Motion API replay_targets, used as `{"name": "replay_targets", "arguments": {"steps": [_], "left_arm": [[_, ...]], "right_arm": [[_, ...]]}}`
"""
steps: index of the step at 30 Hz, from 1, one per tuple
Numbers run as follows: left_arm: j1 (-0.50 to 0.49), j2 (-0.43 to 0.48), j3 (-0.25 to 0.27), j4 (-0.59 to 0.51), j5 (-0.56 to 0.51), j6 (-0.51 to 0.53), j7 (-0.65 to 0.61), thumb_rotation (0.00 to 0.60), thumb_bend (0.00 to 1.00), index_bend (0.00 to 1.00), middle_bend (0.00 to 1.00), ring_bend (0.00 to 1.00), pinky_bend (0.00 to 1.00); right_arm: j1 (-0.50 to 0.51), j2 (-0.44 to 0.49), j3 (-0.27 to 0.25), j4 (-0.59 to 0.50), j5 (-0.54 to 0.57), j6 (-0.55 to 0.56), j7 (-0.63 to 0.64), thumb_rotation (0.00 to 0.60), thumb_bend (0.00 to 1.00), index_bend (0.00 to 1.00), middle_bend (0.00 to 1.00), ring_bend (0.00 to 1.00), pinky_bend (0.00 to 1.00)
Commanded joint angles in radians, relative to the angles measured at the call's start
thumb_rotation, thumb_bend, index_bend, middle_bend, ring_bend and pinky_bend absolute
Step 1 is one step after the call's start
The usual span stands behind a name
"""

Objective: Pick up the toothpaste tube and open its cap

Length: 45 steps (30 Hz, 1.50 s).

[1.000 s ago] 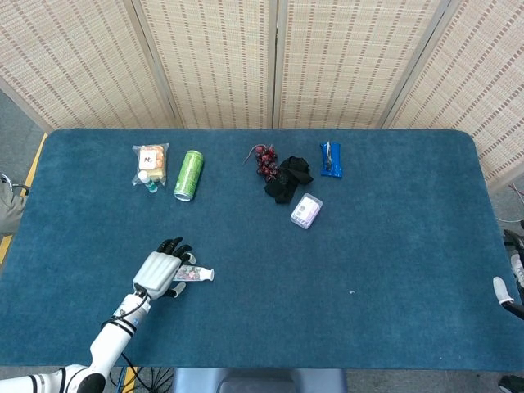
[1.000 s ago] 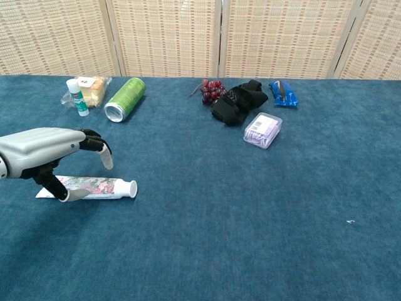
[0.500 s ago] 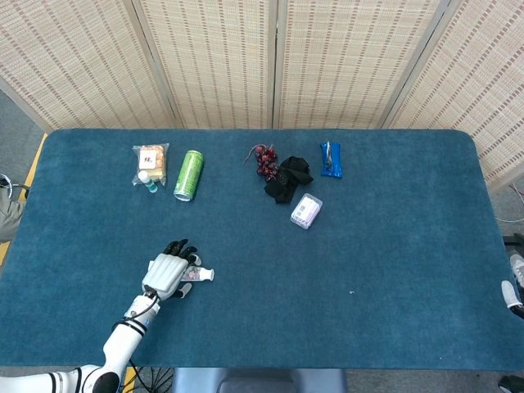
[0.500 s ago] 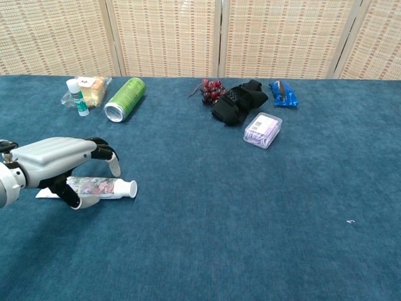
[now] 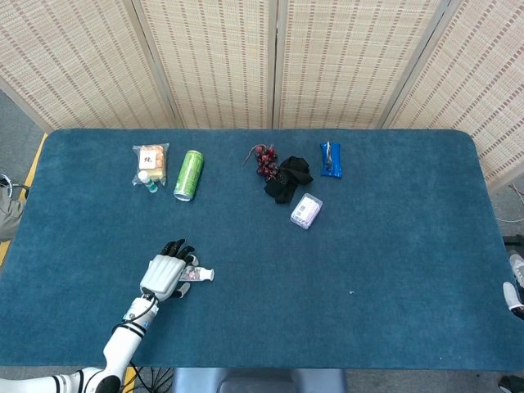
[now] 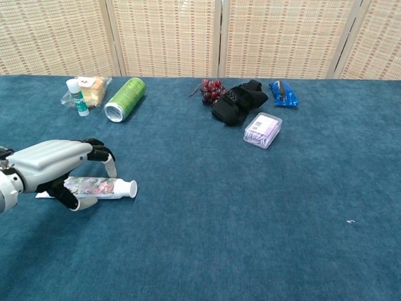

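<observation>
Saw the toothpaste tube (image 6: 94, 186) lying flat on the blue tabletop (image 6: 250, 207) at about 8 o'clock from the table's middle, white cap (image 6: 128, 188) pointing toward 3 o'clock. Found the left hand (image 6: 56, 166) arched over the tube's tail half, thumb low on the near side, other fingers (image 6: 109, 164) curled down on the far side, tips near the tube. Could not tell whether the hand was truly clamping or only cupping; tube not lifted off the cloth. Glimpsed only a sliver of the right hand (image 5: 514, 296) at the table's right edge in the head view; state not readable.

Judged the tube light, soft-walled and somewhat slick, likely to dent and squirt if squeezed mid-body. Best taken across the stiffer shoulder just behind the cap, or by the flat crimped tail, leaving the cap free for the other hand. Noted the green can (image 6: 124, 98) and black cloth (image 6: 235, 103) well apart, toward 12 o'clock.
</observation>
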Motion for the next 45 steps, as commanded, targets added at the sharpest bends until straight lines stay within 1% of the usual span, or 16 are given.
{"name": "replay_targets", "arguments": {"steps": [1, 11, 22, 28, 31, 34, 40, 45], "left_arm": [[0.004, -0.006, 0.0, 0.017, 0.001, -0.001, -0.014, 0.6, 0.28, 0.33, 0.16, 0.0, 0.05], [0.013, -0.011, -0.006, 0.057, 0.014, 0.002, -0.065, 0.6, 0.28, 0.37, 0.2, 0.01, 0.05], [0.013, -0.036, -0.007, 0.089, 0.025, -0.012, -0.096, 0.6, 0.28, 0.38, 0.22, 0.02, 0.05], [0.019, -0.037, -0.011, 0.097, 0.032, -0.005, -0.115, 0.6, 0.28, 0.4, 0.26, 0.05, 0.05], [0.024, -0.038, -0.014, 0.102, 0.048, 0.006, -0.141, 0.6, 0.28, 0.43, 0.32, 0.09, 0.05], [0.027, -0.035, -0.012, 0.11, 0.072, 0.013, -0.173, 0.6, 0.28, 0.46, 0.4, 0.14, 0.05], [0.033, -0.02, -0.012, 0.119, 0.115, 0.022, -0.25, 0.6, 0.29, 0.5, 0.57, 0.28, 0.05], [0.028, 0.011, -0.015, 0.1, 0.151, 0.023, -0.292, 0.6, 0.32, 0.52, 0.64, 0.35, 0.07]], "right_arm": [[0.0, 0.001, 0.0, -0.003, -0.001, 0.0, -0.003, 0.6, 0.33, 0.13, 0.0, 0.0, 0.0], [-0.003, 0.002, 0.0, -0.021, -0.006, 0.003, -0.022, 0.6, 0.33, 0.13, 0.0, 0.0, 0.0], [-0.011, 0.006, -0.001, -0.031, -0.005, 0.012, -0.031, 0.6, 0.33, 0.13, 0.0, 0.0, 0.0], [-0.012, 0.005, -0.001, -0.033, -0.006, 0.012, -0.033, 0.6, 0.33, 0.13, 0.0, 0.0, 0.0], [-0.011, 0.005, 0.0, -0.036, -0.007, 0.012, -0.036, 0.6, 0.33, 0.13, 0.0, 0.0, 0.0], [-0.011, 0.006, 0.0, -0.038, -0.009, 0.013, -0.039, 0.6, 0.33, 0.13, 0.0, 0.0, 0.0], [-0.012, 0.007, 0.0, -0.043, -0.018, 0.018, -0.043, 0.6, 0.33, 0.13, 0.0, 0.0, 0.0], [-0.009, 0.009, 0.0, -0.047, -0.034, 0.022, -0.047, 0.6, 0.33, 0.13, 0.0, 0.0, 0.0]]}}
